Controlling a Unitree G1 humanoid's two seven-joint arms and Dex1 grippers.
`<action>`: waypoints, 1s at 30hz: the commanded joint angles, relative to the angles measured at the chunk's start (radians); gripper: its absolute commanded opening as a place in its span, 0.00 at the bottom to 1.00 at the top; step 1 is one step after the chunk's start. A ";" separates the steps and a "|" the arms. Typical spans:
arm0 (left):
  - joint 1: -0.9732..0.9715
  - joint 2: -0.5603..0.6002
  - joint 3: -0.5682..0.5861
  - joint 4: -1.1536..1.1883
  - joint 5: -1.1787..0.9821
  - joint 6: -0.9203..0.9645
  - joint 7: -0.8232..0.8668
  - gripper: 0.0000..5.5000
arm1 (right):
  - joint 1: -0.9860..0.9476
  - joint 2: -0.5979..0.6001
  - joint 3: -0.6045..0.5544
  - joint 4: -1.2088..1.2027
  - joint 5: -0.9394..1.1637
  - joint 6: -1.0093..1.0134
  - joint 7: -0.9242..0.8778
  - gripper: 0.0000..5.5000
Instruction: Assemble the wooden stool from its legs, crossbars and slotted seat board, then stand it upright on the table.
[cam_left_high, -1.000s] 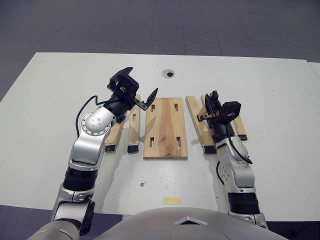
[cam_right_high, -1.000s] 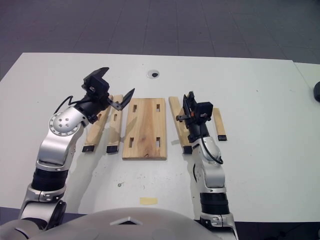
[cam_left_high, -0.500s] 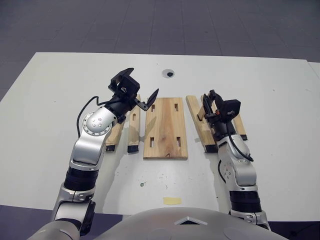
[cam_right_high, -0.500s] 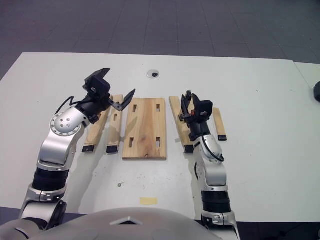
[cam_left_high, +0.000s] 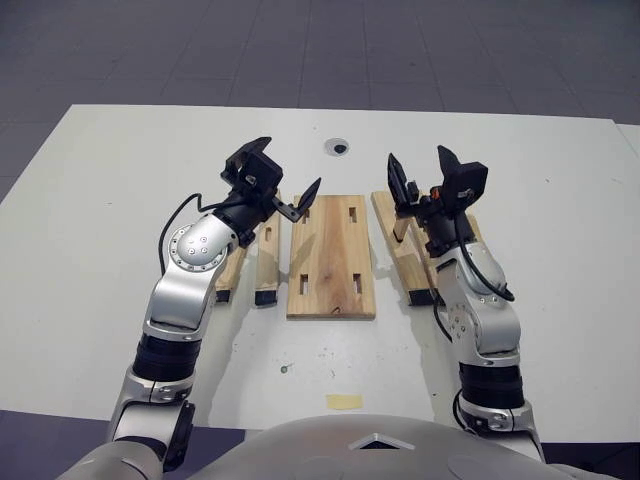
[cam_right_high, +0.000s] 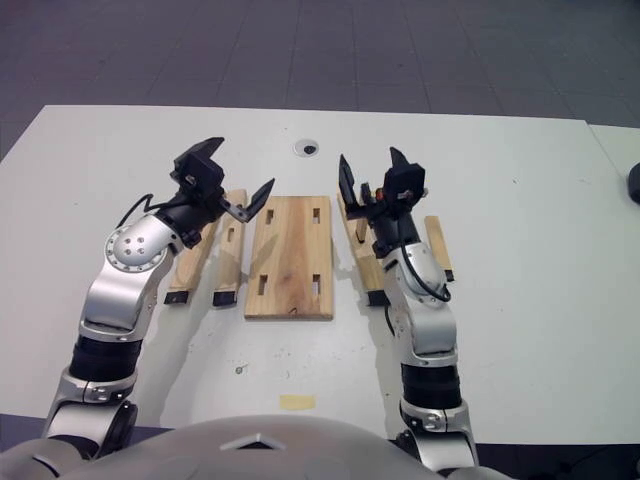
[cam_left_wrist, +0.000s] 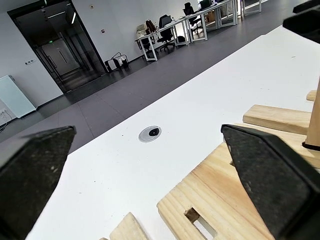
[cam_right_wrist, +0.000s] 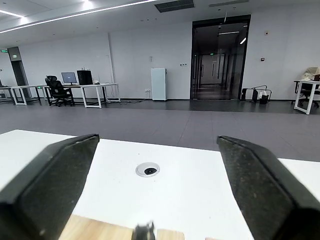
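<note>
The slotted seat board lies flat in the middle of the white table. Two wooden pieces with dark ends lie side by side to its left, and several more to its right. My left gripper hangs open above the board's far left corner, and the board runs under its fingers. Raised over the far ends of the right-hand pieces, my right gripper is open wide, with nothing between its fingers.
A round cable hole sits in the table beyond the board. A yellow sticky note lies near the front edge. Bare table stretches far left, far right and in front of the board.
My right gripper has lifted off the right-hand pieces, tipped up and spread its fingers wide. The left arm has barely shifted.
</note>
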 joint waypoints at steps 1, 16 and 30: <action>-0.018 -0.004 -0.002 0.009 0.009 -0.005 0.005 0.98 | -0.071 -0.001 0.009 -0.037 0.001 0.065 -0.009 0.93; -0.009 -0.016 -0.007 0.005 0.016 -0.008 0.024 0.98 | -0.264 -0.004 -0.034 0.083 0.013 0.152 -0.013 0.98; 0.008 -0.026 -0.018 0.005 0.015 -0.003 0.027 0.98 | -0.201 -0.002 -0.033 0.122 0.046 0.228 -0.025 0.98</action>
